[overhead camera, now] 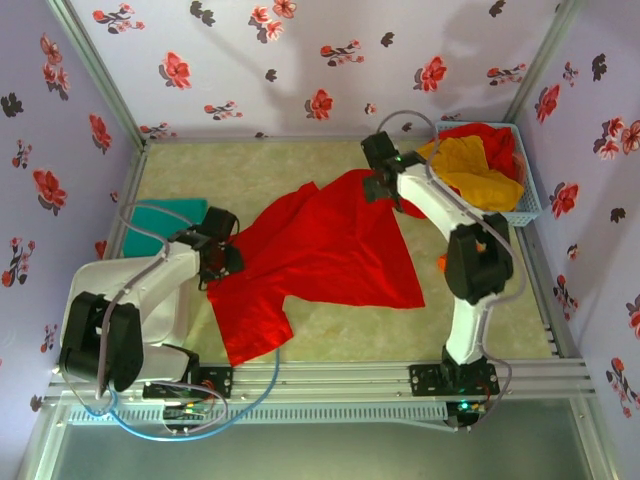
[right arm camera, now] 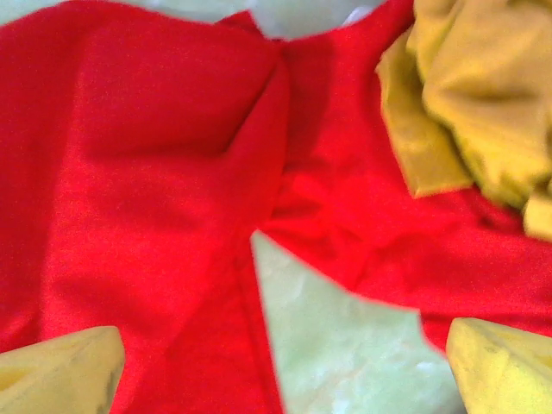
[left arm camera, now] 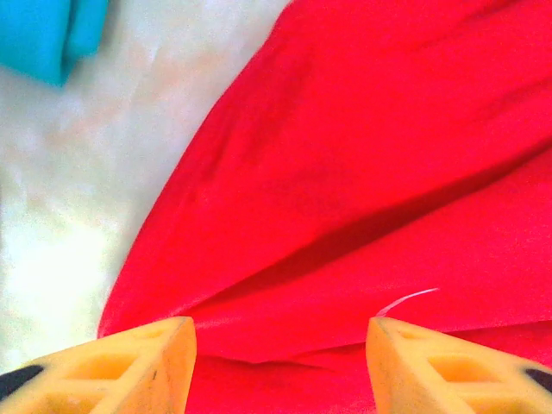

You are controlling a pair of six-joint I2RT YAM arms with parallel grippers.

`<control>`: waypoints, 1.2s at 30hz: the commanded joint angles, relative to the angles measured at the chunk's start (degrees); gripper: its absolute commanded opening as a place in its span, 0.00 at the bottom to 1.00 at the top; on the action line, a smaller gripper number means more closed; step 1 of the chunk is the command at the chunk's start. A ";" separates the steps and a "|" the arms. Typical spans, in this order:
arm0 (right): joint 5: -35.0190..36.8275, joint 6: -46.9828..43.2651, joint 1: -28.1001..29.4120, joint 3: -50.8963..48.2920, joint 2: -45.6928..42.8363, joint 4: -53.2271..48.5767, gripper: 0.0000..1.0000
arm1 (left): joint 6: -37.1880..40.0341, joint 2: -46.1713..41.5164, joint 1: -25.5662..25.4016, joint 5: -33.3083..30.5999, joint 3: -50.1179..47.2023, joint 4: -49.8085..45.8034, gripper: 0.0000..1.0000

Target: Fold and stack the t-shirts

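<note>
Across the surface [overhead camera: 250, 170] lies a red t-shirt [overhead camera: 320, 250], seemingly soft, light and floppy. My left gripper [left arm camera: 280, 371] and right gripper [right arm camera: 285, 371] gape empty above its edges, where I'd pinch.

I can read no lettering, brand, number or sign on any of my feeds. The nearest thing to a label is a thin white sliver [left arm camera: 407, 299] on the red t-shirt [left arm camera: 362, 172], at about four o'clock in the left wrist view. It is too small for me to tell whether anything is printed on it. The walls [overhead camera: 300, 60] carry a flower print with no words.
</note>
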 commanded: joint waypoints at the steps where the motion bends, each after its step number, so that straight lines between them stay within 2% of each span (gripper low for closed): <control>1: -11.79 7.85 0.12 -8.77 -7.82 4.67 0.96 | 7.44 4.08 0.50 -0.03 6.89 -0.13 0.56; 4: -17.36 11.34 0.30 -17.10 -11.76 7.61 0.96 | 11.41 11.24 0.58 0.01 13.68 0.85 0.56; 9: -20.68 14.73 0.75 -28.20 -14.67 10.05 0.95 | 15.56 24.07 0.54 3.21 25.13 2.23 0.55; 11: -22.74 15.25 0.89 -31.66 -14.93 11.06 0.91 | 17.03 27.93 0.54 4.82 28.66 3.33 0.56; 17: -24.38 16.62 0.85 -38.68 -15.88 11.46 0.89 | 21.33 37.55 0.40 7.33 38.53 4.25 0.58; 22: -26.02 19.93 0.72 -43.61 -17.12 13.46 0.88 | 19.80 44.74 0.25 10.61 43.71 6.07 0.54; 25: -23.24 21.82 0.64 -44.56 -17.28 11.07 0.85 | 18.12 48.34 0.10 10.65 45.96 4.96 0.48; 28: -21.48 23.47 0.46 -45.97 -18.45 10.15 0.82 | 16.18 49.54 0.23 10.23 45.35 6.23 0.39; 33: -20.42 24.87 -0.81 -48.50 -20.11 9.84 0.78 | 14.86 50.22 1.19 6.67 46.70 4.73 0.03; 36: -19.17 25.01 -1.24 -49.15 -20.78 8.89 0.77 | 14.88 48.96 3.06 3.71 47.14 2.88 0.00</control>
